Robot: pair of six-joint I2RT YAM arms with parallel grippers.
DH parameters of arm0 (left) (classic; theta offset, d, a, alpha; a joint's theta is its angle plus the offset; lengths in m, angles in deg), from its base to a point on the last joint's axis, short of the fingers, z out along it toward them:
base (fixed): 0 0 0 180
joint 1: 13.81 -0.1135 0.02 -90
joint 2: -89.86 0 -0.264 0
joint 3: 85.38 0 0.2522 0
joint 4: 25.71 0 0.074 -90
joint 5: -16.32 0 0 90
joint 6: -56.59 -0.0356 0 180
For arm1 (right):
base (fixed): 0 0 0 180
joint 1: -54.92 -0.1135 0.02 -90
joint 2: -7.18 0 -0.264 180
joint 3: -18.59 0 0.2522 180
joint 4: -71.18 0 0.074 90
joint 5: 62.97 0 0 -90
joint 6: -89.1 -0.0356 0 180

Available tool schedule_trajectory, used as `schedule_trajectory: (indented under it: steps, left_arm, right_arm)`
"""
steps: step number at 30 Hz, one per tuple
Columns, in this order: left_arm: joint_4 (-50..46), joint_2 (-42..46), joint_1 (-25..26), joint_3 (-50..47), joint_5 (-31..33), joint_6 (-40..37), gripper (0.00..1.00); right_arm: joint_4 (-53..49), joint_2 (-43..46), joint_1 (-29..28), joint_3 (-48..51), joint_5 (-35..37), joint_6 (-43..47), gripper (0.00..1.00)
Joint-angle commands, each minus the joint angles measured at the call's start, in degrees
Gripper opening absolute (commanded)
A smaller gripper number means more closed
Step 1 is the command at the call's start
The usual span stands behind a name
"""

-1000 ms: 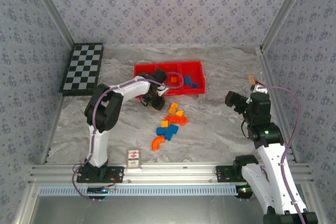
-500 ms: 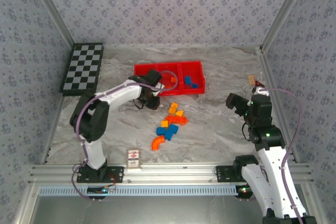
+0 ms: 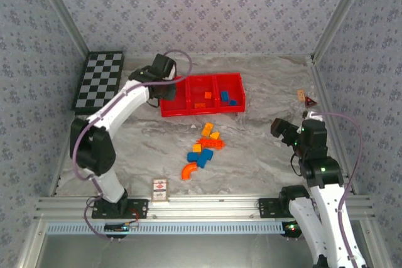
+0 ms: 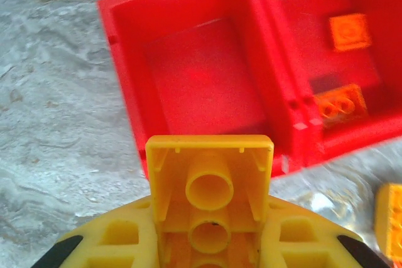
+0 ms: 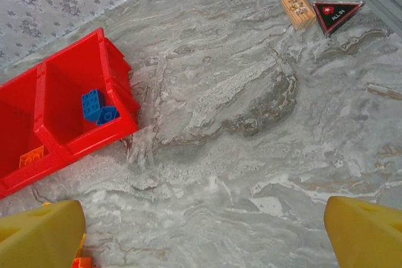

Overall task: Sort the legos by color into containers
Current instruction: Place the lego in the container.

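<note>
left pincer pinching a yellow brick, held just short of the left compartment, which lies ahead. step: drop-off. next, i'd judge: ease forward over it, then release. right pincer spread, idle

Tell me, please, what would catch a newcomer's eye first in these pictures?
The bright red tray at the back of the table stands out most, with the left end effector at its left end, shut on a yellow brick. Next come the loose bricks in front of it and the checkerboard at far left.
</note>
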Motion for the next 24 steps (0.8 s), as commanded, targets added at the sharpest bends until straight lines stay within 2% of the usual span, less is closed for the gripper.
schedule_trajectory:
  steps: [1,7,13,21,24]
  left_arm:
    - [-4.1,-5.3,-1.9,5.4,0.3,3.0,0.22]
    - [-5.3,-16.0,-2.8,14.7,-1.9,5.0,0.22]
    - [-6.3,-21.5,-2.8,19.7,-2.4,6.5,0.23]
    - [-4.9,-20.7,-2.9,17.3,-2.7,8.3,0.40]
    - [-3.7,-18.1,-2.9,14.7,-2.9,8.5,0.50]
  right_arm:
    - [-4.1,2.2,0.4,0.5,-0.5,-0.1,1.00]
    - [-3.9,4.8,0.3,1.3,-1.2,0.2,1.00]
    - [-4.1,4.9,0.3,1.3,-1.6,0.4,1.00]
    - [-3.9,5.0,0.3,1.6,-1.6,0.3,1.00]
    - [-3.9,5.1,0.3,1.4,-1.8,0.3,1.00]
